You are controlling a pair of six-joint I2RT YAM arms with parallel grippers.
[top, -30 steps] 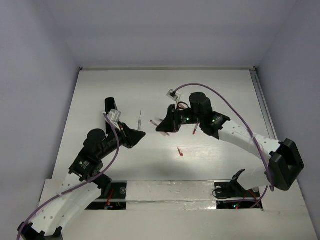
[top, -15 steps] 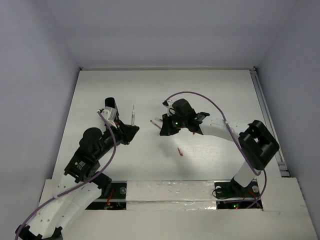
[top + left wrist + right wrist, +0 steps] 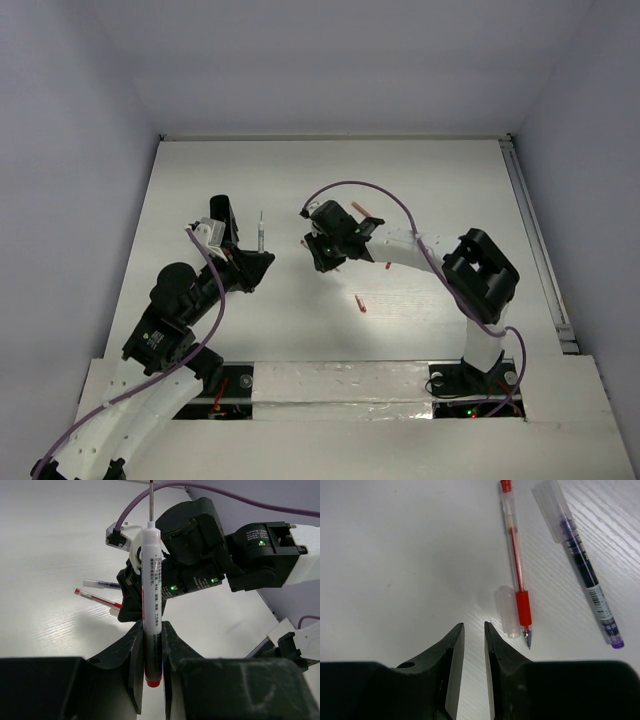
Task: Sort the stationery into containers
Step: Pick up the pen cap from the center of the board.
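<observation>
My left gripper is shut on a white pen with a red end, and holds it upright, tip away from me. In the top view the left gripper is just right of the long black box. The right gripper hovers low over the table, its jaws a narrow gap apart with nothing between them. Just right of its fingertips lie a red pen with a clear cap beside it, and a dark purple pen. In the top view the right gripper covers these pens.
A small red piece lies on the white table in front of the right arm, and another red bit shows by its forearm. The right arm's wrist fills the space facing my left gripper. Pale walls enclose the table.
The right arm has swung left and folded in, bringing its gripper over the pens, with the jaws slightly wider. The left gripper has moved a little left and back with the pen.
</observation>
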